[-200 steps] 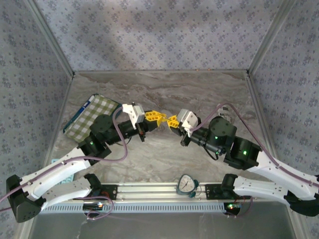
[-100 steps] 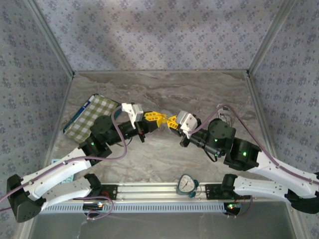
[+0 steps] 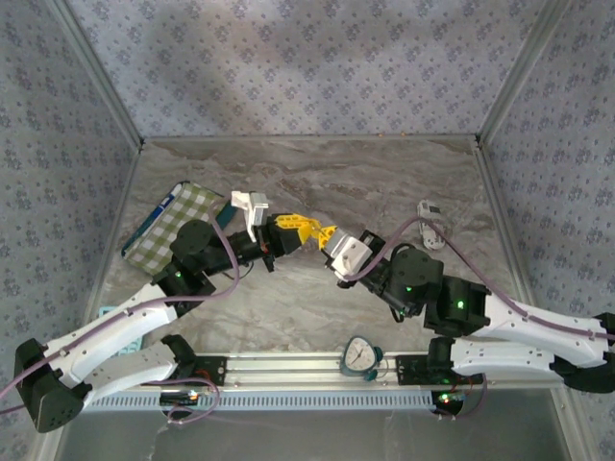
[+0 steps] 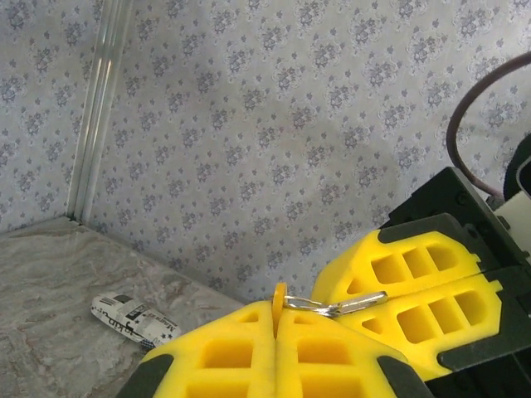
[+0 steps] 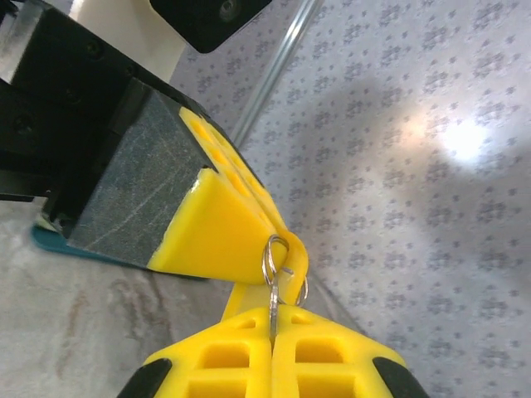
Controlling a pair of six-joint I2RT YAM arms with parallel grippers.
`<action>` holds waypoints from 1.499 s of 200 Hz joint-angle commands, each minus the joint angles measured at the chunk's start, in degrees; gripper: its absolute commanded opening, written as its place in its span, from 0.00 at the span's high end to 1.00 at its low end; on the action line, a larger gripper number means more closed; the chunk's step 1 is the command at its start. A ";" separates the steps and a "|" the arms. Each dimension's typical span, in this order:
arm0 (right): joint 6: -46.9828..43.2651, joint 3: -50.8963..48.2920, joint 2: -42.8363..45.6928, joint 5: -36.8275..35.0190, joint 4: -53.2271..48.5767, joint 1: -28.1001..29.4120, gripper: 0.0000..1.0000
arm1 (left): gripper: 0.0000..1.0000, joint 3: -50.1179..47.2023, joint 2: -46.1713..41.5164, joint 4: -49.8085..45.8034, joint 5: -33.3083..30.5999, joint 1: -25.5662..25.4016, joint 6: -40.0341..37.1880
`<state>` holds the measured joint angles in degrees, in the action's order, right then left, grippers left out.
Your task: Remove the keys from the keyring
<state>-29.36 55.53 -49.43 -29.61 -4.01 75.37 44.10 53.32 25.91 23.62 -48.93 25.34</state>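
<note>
a: anything legible here?
b: nothing i can read. the small white packet (image 4: 133,319) lying on the table (image 4: 41,274), lower left of the left wrist view, carries dark print, but it is too blurred to make out a word.
a: and the round dial (image 3: 360,354) at the bottom centre of the top view?
b: a pale face with marks, too small to read any number.
</note>
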 commanded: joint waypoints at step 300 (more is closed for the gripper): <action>-8.80 4.56 -8.84 3.22 -1.14 -1.20 1.00 | 1.00 5.45 0.07 -10.01 -2.75 -3.86 -4.28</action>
<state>-38.61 60.69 -58.33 -35.33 -1.08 73.45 48.10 54.54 16.03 16.91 -50.81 23.14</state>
